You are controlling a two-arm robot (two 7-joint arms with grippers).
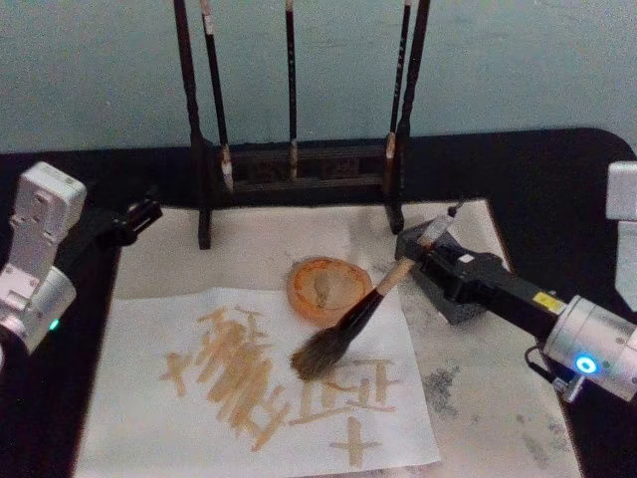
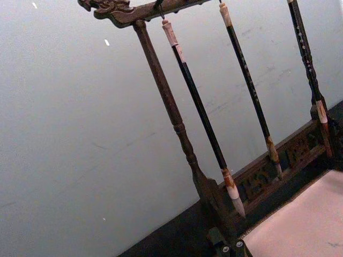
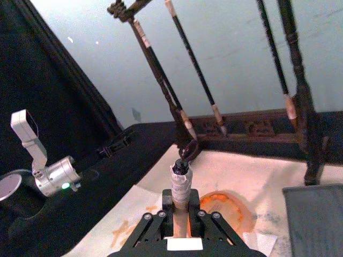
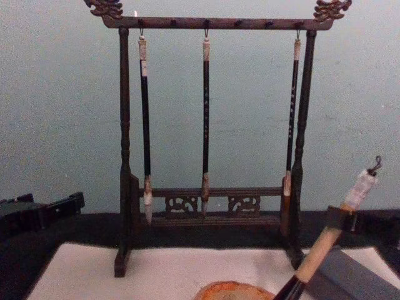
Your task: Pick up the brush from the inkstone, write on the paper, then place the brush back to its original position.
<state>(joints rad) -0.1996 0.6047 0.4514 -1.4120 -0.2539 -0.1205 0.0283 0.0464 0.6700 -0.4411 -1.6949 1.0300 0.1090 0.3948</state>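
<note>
My right gripper [image 1: 426,249] is shut on the brush [image 1: 373,299] near the upper end of its pale handle. The brush slants down to the left, and its bushy bristles [image 1: 320,357] rest on or just above the paper [image 1: 139,339], beside several orange strokes. In the right wrist view the gripper [image 3: 179,215] clamps the handle [image 3: 181,184]. In the chest view the handle [image 4: 322,247] rises at the lower right. The dark grey inkstone [image 1: 450,307] lies under my right gripper. My left gripper [image 1: 134,219] is parked off the paper at the far left.
A dark wooden rack [image 1: 299,164] with thin hanging brushes [image 4: 205,112] stands at the back of the pale mat [image 1: 498,398]. An orange round dish [image 1: 323,287] sits between the rack and the paper, close to the brush handle. The table around the mat is black.
</note>
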